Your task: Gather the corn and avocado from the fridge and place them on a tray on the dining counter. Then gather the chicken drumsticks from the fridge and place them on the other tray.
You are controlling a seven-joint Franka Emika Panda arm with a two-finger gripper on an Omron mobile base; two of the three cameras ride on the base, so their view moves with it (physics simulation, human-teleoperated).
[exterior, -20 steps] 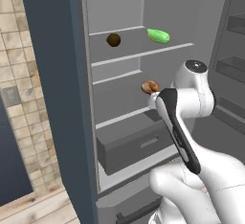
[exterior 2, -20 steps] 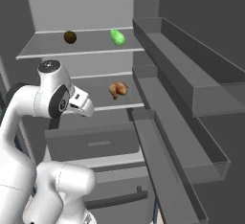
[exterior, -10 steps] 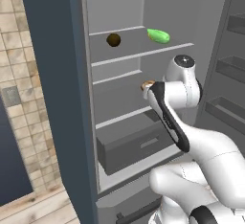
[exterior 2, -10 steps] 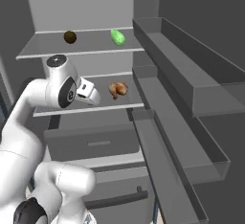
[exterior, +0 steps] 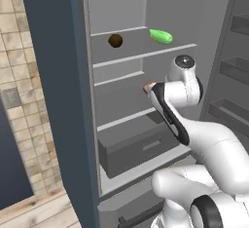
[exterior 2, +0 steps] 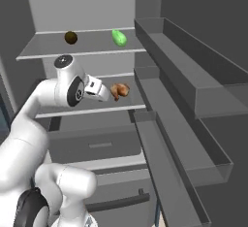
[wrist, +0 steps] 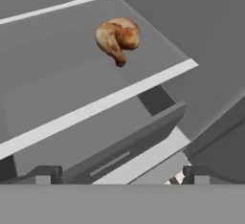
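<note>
Your gripper [wrist: 117,177] is fully open and empty, drumstick [wrist: 117,37] lies near the shelf's [wrist: 86,110] right edge; approach too low and you likely clip the shelf's front edge.

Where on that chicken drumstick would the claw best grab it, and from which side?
Probably across the plump meaty end of the chicken drumstick, coming from the fridge's open front. It lies flat on the shelf, thin bone end toward the gripper, whose jaws stand open.
</note>
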